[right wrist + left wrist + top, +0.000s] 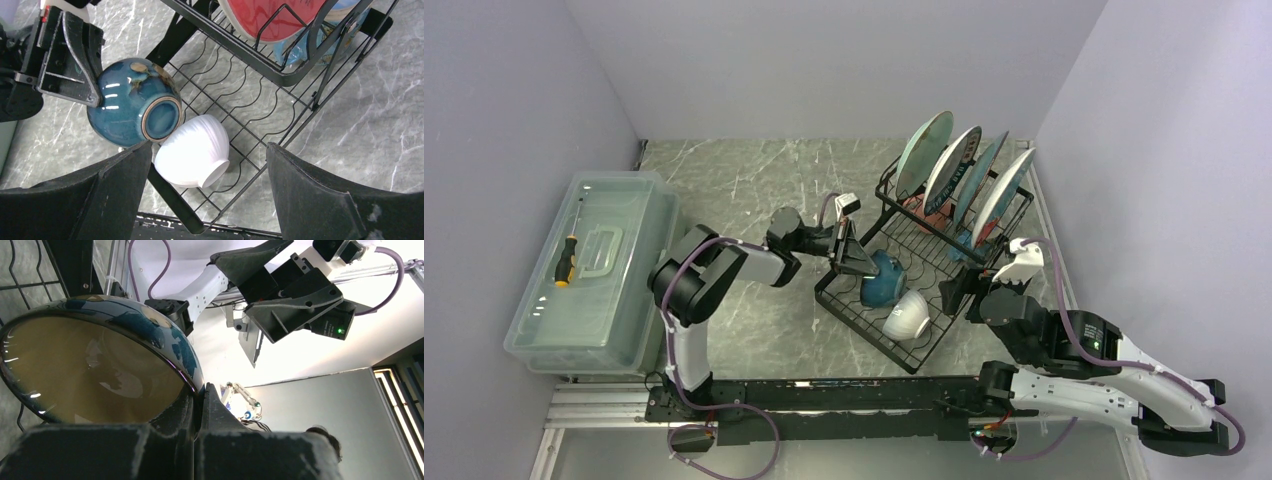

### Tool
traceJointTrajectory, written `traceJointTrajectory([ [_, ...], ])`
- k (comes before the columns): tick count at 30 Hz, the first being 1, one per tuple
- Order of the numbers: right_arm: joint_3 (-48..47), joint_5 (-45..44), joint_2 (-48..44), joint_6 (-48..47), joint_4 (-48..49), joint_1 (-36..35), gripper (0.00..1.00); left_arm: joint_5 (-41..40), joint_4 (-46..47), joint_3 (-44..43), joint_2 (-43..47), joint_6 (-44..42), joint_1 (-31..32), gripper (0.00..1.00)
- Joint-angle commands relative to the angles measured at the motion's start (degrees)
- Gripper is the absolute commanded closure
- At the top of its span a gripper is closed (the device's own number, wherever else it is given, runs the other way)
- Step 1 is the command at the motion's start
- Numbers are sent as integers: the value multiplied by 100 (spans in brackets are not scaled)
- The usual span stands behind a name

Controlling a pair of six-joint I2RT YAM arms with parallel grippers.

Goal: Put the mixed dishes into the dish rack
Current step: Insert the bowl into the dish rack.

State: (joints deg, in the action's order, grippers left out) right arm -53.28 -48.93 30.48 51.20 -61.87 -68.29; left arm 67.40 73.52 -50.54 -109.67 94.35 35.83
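Observation:
The black wire dish rack (1014,222) stands at the right, with several plates (964,170) upright in its slots. My left gripper (856,262) is shut on the rim of the brown bowl (884,278), blue-glazed outside, which is tilted on the rack's low tier. In the left wrist view the fingers (212,405) pinch the rim of that bowl (90,370), one inside and one outside. The white bowl (906,315) lies on its side against it. My right gripper (209,146) is open, to the right of the white bowl (195,150) and beside the brown bowl (132,102).
A clear plastic box (594,265) with a screwdriver (567,260) on its lid stands at the left. A red plate (270,15) and a blue dish (305,50) sit in the upper tier. Grey walls close in both sides.

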Motion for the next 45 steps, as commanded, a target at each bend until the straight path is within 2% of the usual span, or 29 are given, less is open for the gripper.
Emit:
traceJointTrajectory([
  [1, 18, 4, -14, 45, -26, 9, 13, 67, 1397, 147, -190, 542, -40, 100],
  [16, 96, 19, 4, 62, 51, 9, 13, 284, 1552, 344, -560, 401, -82, 100],
  [36, 159, 5, -109, 193, -55, 9, 13, 633, 1561, -73, -1297, 521, 11, 100],
  [45, 184, -15, -113, 225, -35, 8, 13, 856, 1543, 94, -1444, 718, -288, 100],
])
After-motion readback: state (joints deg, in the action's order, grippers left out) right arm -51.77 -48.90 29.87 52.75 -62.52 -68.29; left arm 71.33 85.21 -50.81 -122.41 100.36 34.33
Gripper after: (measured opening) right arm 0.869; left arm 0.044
